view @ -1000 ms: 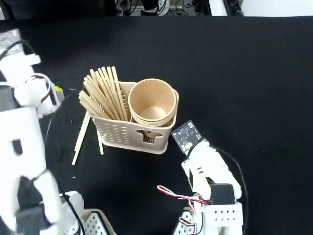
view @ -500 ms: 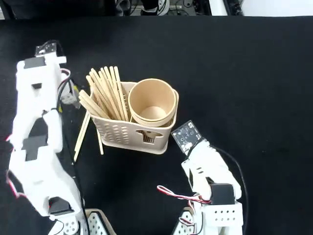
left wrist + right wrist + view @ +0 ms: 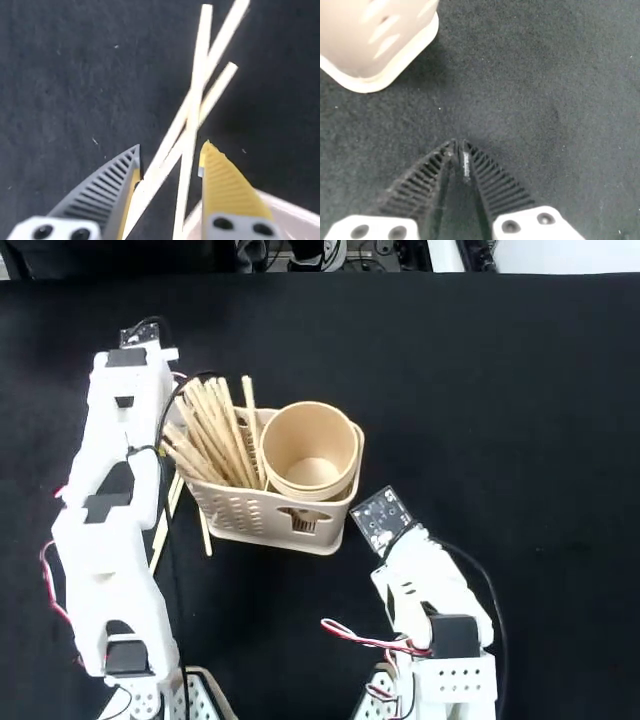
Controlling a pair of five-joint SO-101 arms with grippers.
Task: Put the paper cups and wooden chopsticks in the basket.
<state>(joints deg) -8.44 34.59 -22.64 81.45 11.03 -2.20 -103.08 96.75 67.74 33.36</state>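
Lying along the left wall of the basket, the left arm left only a thin strip of black counter between itself and the basket's side. Its end effector was released, the grey and yellow fingers spread apart on either side of three crossed wooden chopsticks on the counter; whether either finger touched them could not be told. A pale edge of the basket showed just beside the yellow finger. Inside the basket, a bundle of chopsticks leaned up out of the left part, fanning over the rim toward the arm, and the nested paper cups stood upright in the right part. Two loose chopsticks lay against the basket's near-left corner, partly under the arm. Off the basket's near-right corner the right arm sat folded, its end effector clenched on nothing, near that corner but apart from it. Right of the basket and beyond it, the counter ran wide to its far edge.
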